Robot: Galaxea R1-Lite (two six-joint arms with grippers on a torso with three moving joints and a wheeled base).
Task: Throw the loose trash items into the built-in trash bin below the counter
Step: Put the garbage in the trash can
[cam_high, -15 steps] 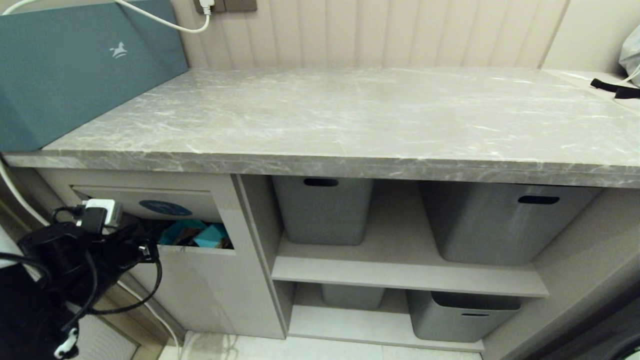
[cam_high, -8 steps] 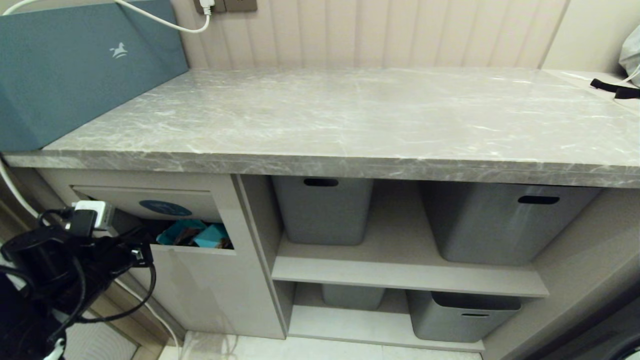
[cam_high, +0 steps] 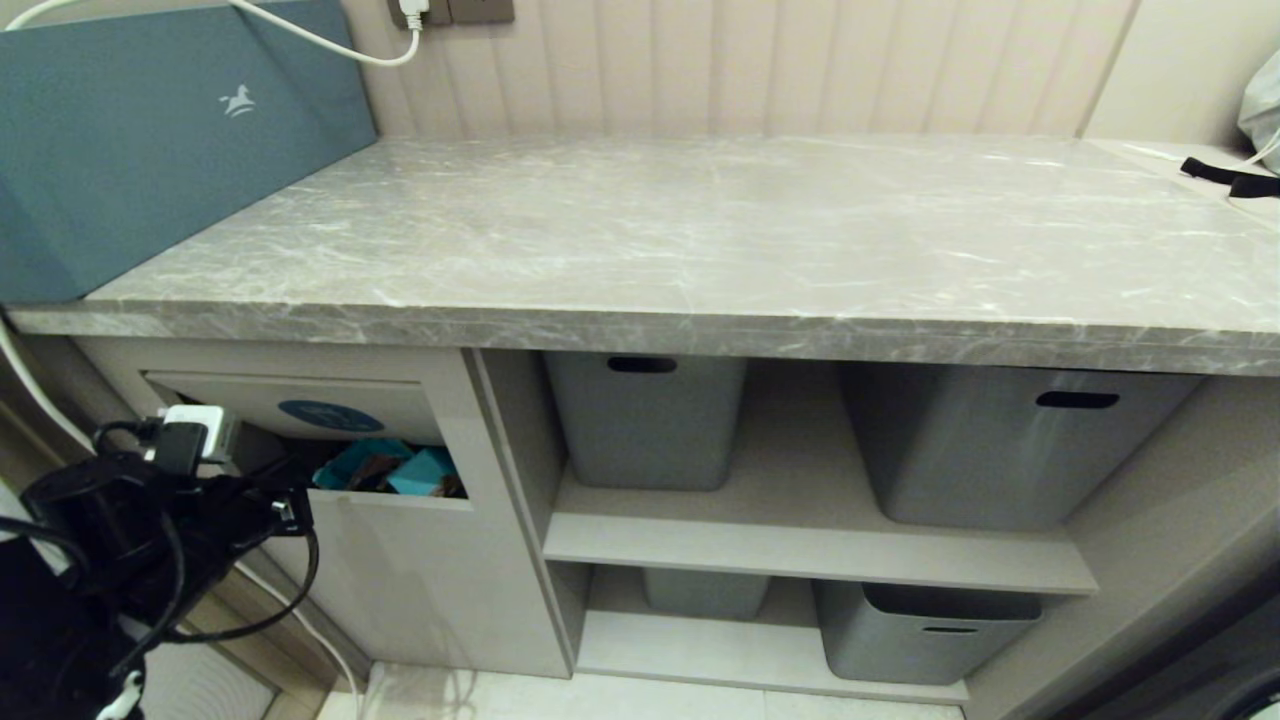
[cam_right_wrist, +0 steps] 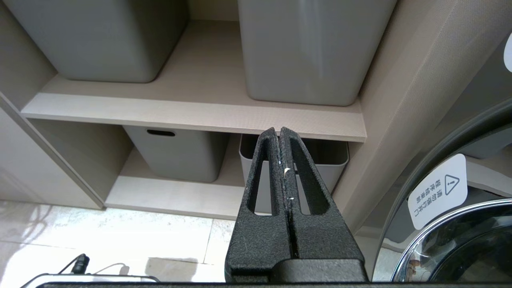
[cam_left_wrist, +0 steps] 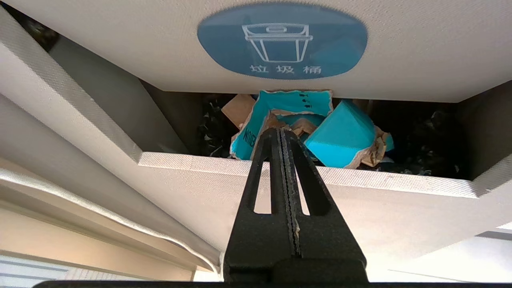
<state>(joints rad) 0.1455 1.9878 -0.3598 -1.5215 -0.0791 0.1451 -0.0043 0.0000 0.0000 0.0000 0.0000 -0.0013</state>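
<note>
The built-in trash bin (cam_high: 400,560) sits under the left end of the counter (cam_high: 700,230). Its flap (cam_left_wrist: 400,48), marked with a blue bin icon (cam_high: 330,415), is tilted inward, leaving the opening open. The loose trash items (cam_high: 385,470) lie inside: teal-faced scraps (cam_left_wrist: 340,138) and torn brown pieces (cam_left_wrist: 236,110) piled against a dark liner. My left gripper (cam_left_wrist: 280,130) is shut and empty, just outside the bin's front lip (cam_left_wrist: 380,188) and pointing at the pile; it shows at lower left (cam_high: 285,508) in the head view. My right gripper (cam_right_wrist: 279,130) is shut and parked low before the shelves.
A large teal box (cam_high: 150,140) with a horse logo stands on the counter's left end under a white cable (cam_high: 320,42). Grey baskets (cam_high: 650,420) fill the shelves right of the bin. A round appliance door (cam_right_wrist: 452,224) is close to the right gripper. A black strap (cam_high: 1235,178) lies far right.
My left arm drew back a little to the left from the bin opening, then eased forward again. The scraps in the bin have not moved.
</note>
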